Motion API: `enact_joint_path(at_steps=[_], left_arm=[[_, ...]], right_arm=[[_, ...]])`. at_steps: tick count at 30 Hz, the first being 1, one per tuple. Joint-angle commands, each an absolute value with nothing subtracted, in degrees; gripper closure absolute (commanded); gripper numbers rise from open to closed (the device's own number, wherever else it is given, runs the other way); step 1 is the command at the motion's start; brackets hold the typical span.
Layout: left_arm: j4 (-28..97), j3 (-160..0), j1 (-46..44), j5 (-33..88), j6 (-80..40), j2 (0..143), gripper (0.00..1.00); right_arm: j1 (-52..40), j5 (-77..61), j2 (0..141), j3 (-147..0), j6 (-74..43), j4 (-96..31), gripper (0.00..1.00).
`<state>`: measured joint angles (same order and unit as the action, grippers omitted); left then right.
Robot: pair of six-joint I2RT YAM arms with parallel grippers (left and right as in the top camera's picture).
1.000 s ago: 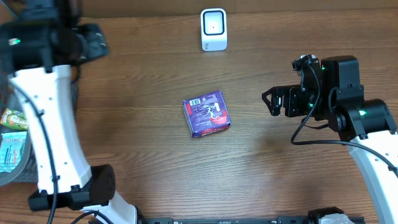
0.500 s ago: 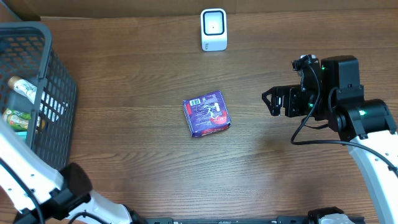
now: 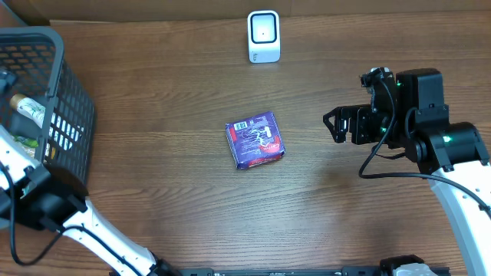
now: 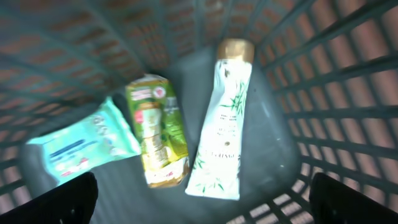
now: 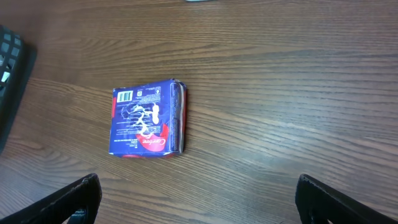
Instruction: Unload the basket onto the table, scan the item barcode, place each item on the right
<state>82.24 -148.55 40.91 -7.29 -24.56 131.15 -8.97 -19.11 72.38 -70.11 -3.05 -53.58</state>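
A blue-purple box (image 3: 255, 140) lies flat in the middle of the table, its barcode (image 5: 125, 96) facing up at one corner. The white scanner (image 3: 263, 36) stands at the table's far edge. My right gripper (image 3: 335, 125) hovers to the right of the box, open and empty; its wrist view shows the box (image 5: 147, 118) ahead on the left, well apart from the fingers. My left gripper (image 4: 202, 202) is open above the inside of the basket (image 4: 348, 93), with nothing between its fingers.
The dark mesh basket (image 3: 73, 92) stands at the table's left edge. In it lie a white tube with a gold cap (image 4: 224, 124), a green-yellow packet (image 4: 157, 130) and a teal wipes pack (image 4: 84, 140). My left arm (image 3: 46, 201) crosses the front left.
My left arm has swung toward the front left and come lower over the basket, and its jaws have opened wider. The right arm and the box have not moved.
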Motion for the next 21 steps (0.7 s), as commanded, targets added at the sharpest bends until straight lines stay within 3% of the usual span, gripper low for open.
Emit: enact_joint_path(at_steps=[1, 14, 21], left_arm=[[81.7, -149.2, 40.8, -4.2, -22.3, 135.2, 0.00], [81.5, -149.2, 40.8, -3.7, -18.2, 147.1, 0.02], [81.1, -149.1, 40.0, -3.3, -17.8, 151.5, 0.09]], right_arm=[[-8.6, -19.3, 72.2, -71.6, -3.3, -53.3, 0.00], [-8.6, -19.3, 72.2, -71.6, -3.2, -54.1, 0.00], [-8.6, -19.3, 72.2, -71.6, -3.3, -55.0, 0.00]])
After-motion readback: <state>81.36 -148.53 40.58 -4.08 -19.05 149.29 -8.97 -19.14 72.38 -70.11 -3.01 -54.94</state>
